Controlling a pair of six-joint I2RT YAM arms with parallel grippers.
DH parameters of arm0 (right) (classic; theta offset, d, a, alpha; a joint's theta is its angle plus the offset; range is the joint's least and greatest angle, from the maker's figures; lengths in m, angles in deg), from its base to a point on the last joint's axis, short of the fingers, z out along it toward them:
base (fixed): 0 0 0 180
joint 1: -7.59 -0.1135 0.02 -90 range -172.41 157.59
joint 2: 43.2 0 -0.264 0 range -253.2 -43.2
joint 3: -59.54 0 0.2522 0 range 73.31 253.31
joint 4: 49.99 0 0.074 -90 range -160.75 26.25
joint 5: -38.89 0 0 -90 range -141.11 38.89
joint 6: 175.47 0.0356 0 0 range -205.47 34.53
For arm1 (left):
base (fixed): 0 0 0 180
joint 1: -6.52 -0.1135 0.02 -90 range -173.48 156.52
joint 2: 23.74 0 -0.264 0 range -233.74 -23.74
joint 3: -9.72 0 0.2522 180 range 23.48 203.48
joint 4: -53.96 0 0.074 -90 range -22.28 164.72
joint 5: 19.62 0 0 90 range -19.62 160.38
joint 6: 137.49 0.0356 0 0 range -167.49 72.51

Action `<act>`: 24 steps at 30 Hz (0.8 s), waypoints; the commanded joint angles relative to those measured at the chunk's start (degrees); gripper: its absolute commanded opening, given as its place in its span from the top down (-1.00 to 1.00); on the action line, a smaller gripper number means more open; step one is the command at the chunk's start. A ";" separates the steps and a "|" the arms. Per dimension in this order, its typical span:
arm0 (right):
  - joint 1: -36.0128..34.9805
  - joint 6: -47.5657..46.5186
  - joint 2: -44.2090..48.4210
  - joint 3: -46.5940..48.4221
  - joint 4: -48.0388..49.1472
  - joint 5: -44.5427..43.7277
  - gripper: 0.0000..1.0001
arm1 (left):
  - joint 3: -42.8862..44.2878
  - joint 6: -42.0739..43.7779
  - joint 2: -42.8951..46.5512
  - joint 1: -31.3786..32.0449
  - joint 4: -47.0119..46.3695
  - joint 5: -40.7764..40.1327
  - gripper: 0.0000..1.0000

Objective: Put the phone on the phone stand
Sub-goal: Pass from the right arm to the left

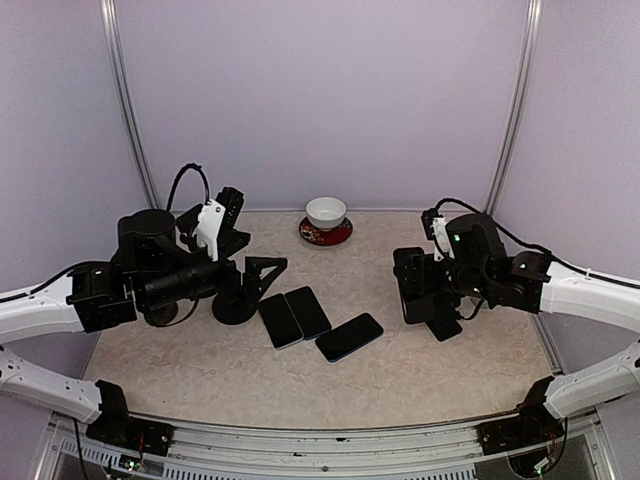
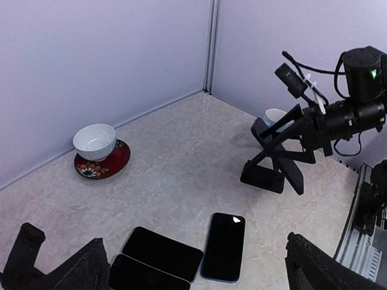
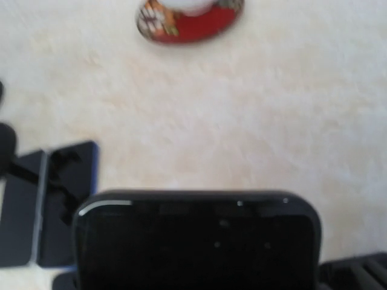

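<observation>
— What did the top view show?
— Your right gripper (image 1: 428, 278) was clamped on the phone (image 1: 408, 288) at the phone stand (image 1: 445, 327), with your arm bent inward.
— And the left wrist view?
— Your left gripper (image 2: 193, 244) gaped empty, high over 3 spare phones (image 2: 163, 252).
— The right wrist view?
— The phone filled the bottom edge, and your fingers were partly hidden.

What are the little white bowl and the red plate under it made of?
The white bowl looks like glazed ceramic: smooth, glossy, with soft highlights. The red saucer, painted with flowers, seems lacquered or glazed; I cannot tell which.
</observation>
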 commanded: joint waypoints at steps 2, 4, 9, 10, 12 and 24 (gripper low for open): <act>0.18 -0.09 3.04 0.84 7.06 -0.36 -0.28 | 1.26 -2.03 -4.44 2.82 -6.30 -1.02 -0.97; -0.04 0.07 3.94 0.42 9.35 -0.45 -0.28 | 1.24 -4.22 -6.39 3.26 -8.43 0.05 -0.98; -1.86 0.38 5.29 -0.73 14.46 -1.75 -0.29 | 2.73 -9.82 -12.73 4.94 -13.12 2.26 -0.98; -2.59 0.52 5.30 -0.80 15.27 -1.84 -0.29 | 3.37 -10.04 -14.18 5.81 -13.72 2.10 -0.98; -3.89 0.86 5.36 -0.89 16.83 -2.63 -0.29 | 4.95 -10.02 -17.23 7.02 -14.42 1.79 -0.98; -12.29 1.05 6.53 -2.81 23.73 -7.59 -0.28 | 13.78 -11.52 -29.20 7.99 -16.94 5.02 -0.98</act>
